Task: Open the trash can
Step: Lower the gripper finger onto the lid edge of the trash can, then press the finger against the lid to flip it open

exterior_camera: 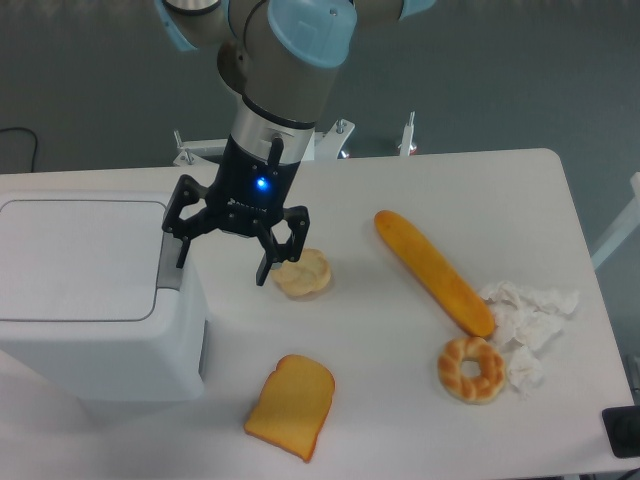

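Observation:
The trash can (95, 300) is a large white boxy bin at the left of the table, its flat lid (80, 258) down. A grey tab (171, 265) runs along the lid's right edge. My gripper (222, 262) hangs open just right of the bin, nothing between its fingers. Its left fingertip (183, 256) is above the grey tab, and its right fingertip (263, 274) is over the table beside a round bun (303, 273).
On the white table lie a toast slice (291, 405), a long baguette (432, 270), a braided ring bread (470, 368) and crumpled white tissue (525, 320). A dark object (622, 432) sits at the table's lower right corner.

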Motion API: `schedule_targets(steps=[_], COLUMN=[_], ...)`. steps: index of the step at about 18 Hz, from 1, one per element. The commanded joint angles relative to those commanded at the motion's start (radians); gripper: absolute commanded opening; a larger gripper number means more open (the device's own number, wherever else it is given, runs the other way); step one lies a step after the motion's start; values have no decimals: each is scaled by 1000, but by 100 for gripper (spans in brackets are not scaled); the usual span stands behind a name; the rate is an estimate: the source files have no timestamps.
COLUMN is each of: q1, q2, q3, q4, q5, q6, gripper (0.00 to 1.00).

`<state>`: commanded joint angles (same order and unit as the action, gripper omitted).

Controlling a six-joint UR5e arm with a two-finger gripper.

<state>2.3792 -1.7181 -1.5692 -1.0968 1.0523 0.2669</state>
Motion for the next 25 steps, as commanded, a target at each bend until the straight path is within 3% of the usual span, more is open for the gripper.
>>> schedule_targets(steps=[25], q1=[-12], q2=[-2], q3=[-17], q4=[2], q5=[0], q6=[6], gripper=[100])
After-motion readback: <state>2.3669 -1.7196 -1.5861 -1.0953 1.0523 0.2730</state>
